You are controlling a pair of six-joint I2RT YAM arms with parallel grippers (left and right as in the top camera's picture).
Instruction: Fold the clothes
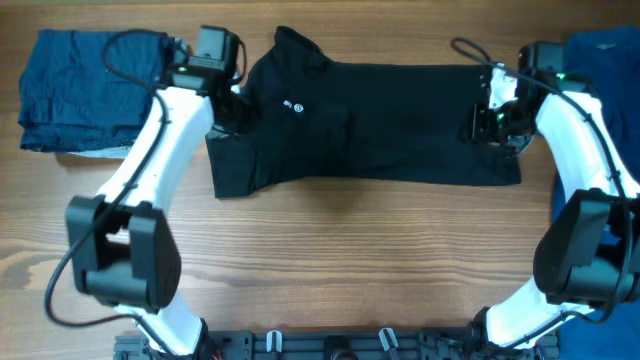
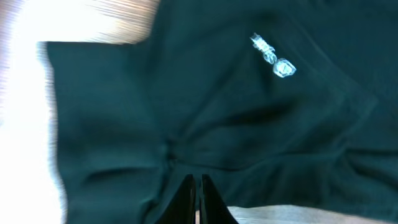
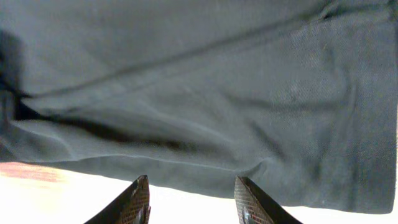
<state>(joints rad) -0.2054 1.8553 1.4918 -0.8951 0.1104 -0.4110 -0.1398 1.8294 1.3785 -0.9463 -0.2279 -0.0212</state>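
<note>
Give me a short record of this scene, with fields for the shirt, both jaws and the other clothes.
shirt: black, spread flat on table
logo: white, facing up, near left jaws
left jaws: shut, holding nothing
right jaws: open, at shirt's right edge, holding nothing
other clothes: dark blue pile far left; blue garment far right
</note>
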